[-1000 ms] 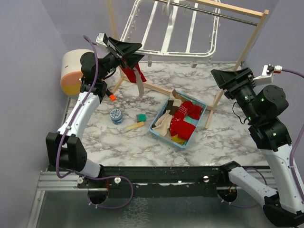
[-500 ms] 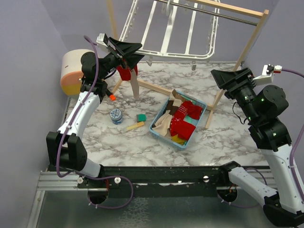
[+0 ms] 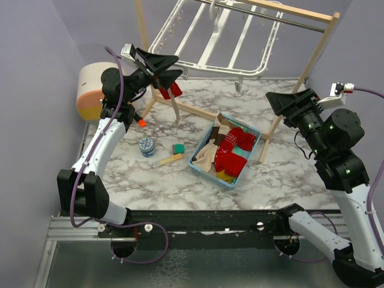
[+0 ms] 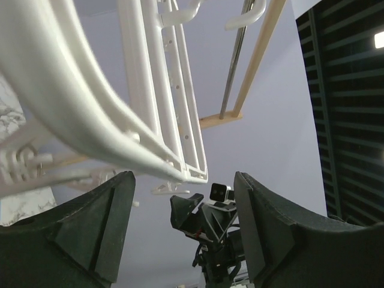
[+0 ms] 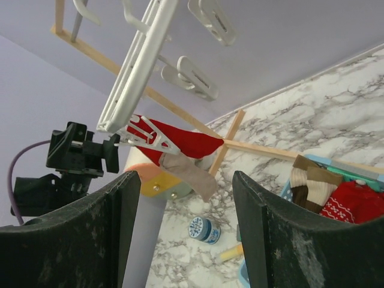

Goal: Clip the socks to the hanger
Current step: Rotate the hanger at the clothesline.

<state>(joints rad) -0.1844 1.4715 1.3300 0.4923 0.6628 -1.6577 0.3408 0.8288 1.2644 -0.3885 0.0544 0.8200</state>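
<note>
**One sock up, the rest waiting in the basket**

Top view: my left tool [image 3: 163, 67] stands with its fingers apart at the near-left corner of the hanger [image 3: 222, 67], over the far-left part of the bench. A red sock [image 3: 171, 90] dangles just below it. My right tool [image 3: 274, 99] hovers over the right edge, also spread and holding nothing. The other socks [image 3: 231, 153] lie heaped in the basket [image 3: 207, 173] around mid-bench.

Left wrist: only the white hanger rails cross above the spread fingers, and nothing sits between them.

Right wrist: the red sock hangs from a clip [image 5: 144, 137] at the hanger's corner, with a beige strip [image 5: 189, 171] drooping beneath. Whether that is a second sock I cannot tell.

Handling, as I judge it: the socks are light, limp and easily bunched, so I would pinch one by the cuff and let it hang straight. The hanger looks stiff but free to swing, so I would steady it by the frame.
</note>
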